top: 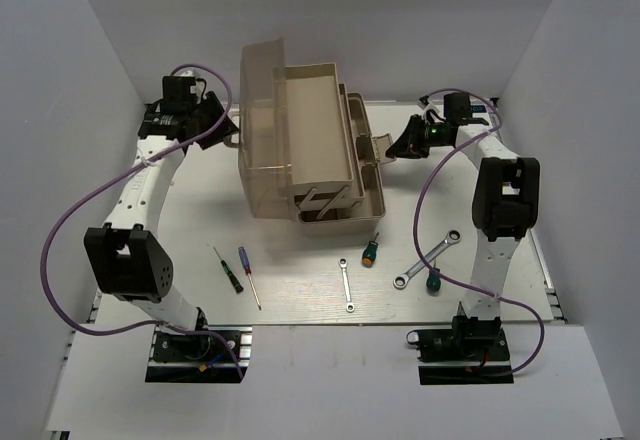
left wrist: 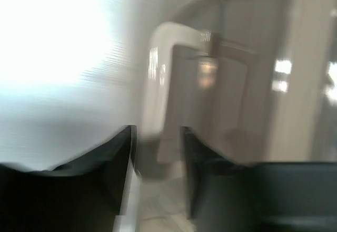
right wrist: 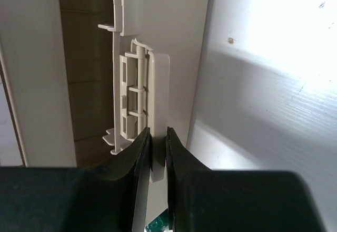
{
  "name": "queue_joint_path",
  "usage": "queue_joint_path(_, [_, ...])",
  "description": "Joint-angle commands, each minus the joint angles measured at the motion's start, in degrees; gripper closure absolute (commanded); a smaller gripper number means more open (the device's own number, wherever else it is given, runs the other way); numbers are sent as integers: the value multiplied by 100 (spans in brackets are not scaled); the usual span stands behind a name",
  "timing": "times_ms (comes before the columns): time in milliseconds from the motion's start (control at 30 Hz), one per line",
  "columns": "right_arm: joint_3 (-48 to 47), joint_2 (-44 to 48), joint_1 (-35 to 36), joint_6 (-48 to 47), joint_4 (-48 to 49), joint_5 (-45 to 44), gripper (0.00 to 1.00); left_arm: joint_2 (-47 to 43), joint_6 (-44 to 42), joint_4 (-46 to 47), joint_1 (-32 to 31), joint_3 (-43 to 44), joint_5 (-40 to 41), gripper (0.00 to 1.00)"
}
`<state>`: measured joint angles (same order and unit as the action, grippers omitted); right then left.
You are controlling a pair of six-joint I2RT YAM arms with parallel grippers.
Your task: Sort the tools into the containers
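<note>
The beige toolbox [top: 330, 175] stands open mid-table, its translucent brown lid [top: 262, 120] swung up to the left. My left gripper [top: 225, 120] hovers at the lid's left side. In the blurred left wrist view it [left wrist: 158, 142] is open, with the white handle [left wrist: 160, 79] just beyond the jaws. My right gripper [top: 400, 146] is at the box's right side, shut [right wrist: 157, 137] on the beige latch tab [right wrist: 158, 84]. On the table in front lie two thin screwdrivers [top: 228, 268] [top: 248, 276], a short wrench [top: 346, 286], a longer wrench [top: 427, 258] and two stubby green screwdrivers [top: 371, 250] [top: 433, 280].
White walls close in the table on the left, back and right. The purple cable [top: 60, 260] loops out beside the left arm, and another cable [top: 425, 195] hangs by the right arm. Both arm bases [top: 195, 345] [top: 465, 345] sit at the near edge.
</note>
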<state>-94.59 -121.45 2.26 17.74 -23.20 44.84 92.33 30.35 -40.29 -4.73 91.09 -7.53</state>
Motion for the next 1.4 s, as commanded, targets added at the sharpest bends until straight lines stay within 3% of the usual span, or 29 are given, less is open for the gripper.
queue_joint_path(0, [-25,359,-165,-209,246,42,96,-541,-11,-128,122,-30,357,41])
queue_joint_path(100, [19,385,-165,-174,290,209,74,-541,-11,-181,174,-30,410,25])
queue_joint_path(167, [72,429,-147,-148,342,288,55,-541,-11,-330,227,31,472,21])
queue_joint_path(233, [81,481,-156,-165,325,315,47,-594,41,-522,289,84,673,18])
queue_joint_path(367, [116,570,-165,-201,272,368,38,-786,41,-786,394,137,884,17])
queue_joint_path(633, [134,991,-507,-806,-386,149,33,-1516,41,-1375,394,-117,1587,17])
queue_joint_path(700, [142,1053,-534,-1061,-685,-10,27,-1700,41,-1551,394,-179,1763,18])
queue_joint_path(733, [142,1201,-560,-1340,-929,-158,12,-1797,41,-1552,394,-266,1764,19])
queue_joint_path(767, [160,1237,-586,-1404,-1019,-325,10,-1989,41,-1604,394,-267,1842,19])
queue_joint_path(933, [125,1448,-745,-1973,-1878,-582,10,-2448,-11,-1728,394,-583,1896,26])
queue_joint_path(1033, [246,1684,-815,-2309,-2293,-616,10,-2711,-169,-1596,394,-785,1537,44])
queue_joint_path(1067, [317,1773,-815,-2771,-2477,-747,16,-2782,-239,-1535,333,-847,1300,60])
queue_joint_path(1100, [370,1948,-772,-2958,-2548,-923,23,-2852,-388,-1482,280,-952,1159,66])
queue_joint_path(1133, [727,2167,-762,-3082,-2593,-1159,38,-2914,-485,-1412,280,-1022,922,72])
queue_joint_path(1167, [879,2282,-736,-3475,-2671,-1249,72,-2992,-573,-1411,280,-1214,485,83])
queue_joint_path(1200, [1028,2518,-736,-3644,-2724,-1310,89,-3045,-696,-1411,280,-1347,272,87])
queue_joint_path(1233, [1421,2712,-745,-3785,-2812,-1694,100,-3098,-758,-1472,280,-1487,61,89])
queue_joint_path(1333, [2022,3161,-701,-4444,-3154,-2224,100,-3458,-829,-1657,228,-2164,-494,88])
queue_joint_path(1367, [2336,3310,-683,-4480,-3225,-2347,95,-3572,-829,-1849,227,-2461,-547,84])
